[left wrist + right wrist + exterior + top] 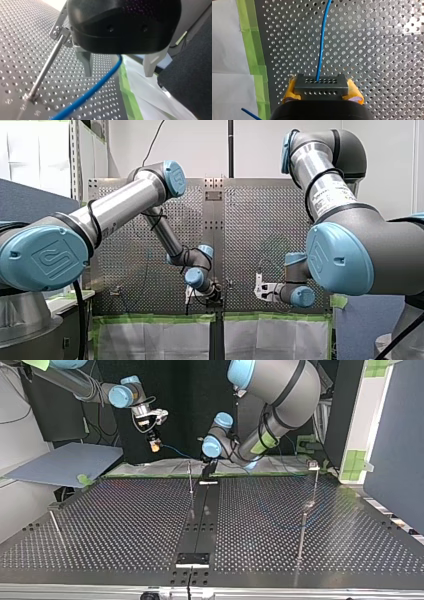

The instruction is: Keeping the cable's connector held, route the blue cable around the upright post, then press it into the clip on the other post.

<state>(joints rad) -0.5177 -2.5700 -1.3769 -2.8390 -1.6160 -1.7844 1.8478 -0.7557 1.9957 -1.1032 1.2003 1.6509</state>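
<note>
one blue cable (321, 45) runs straight ahead from its connector (321, 87).

A raised square logo stands on my left arm's blue joint cap (50, 257). The label (327, 195) on my right arm's silver tube carries print too small to read.

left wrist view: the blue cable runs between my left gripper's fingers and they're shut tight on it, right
Not quite: in the left wrist view the blue cable runs between the fingers of my left gripper, but they stand open, not shut on it.
</note>
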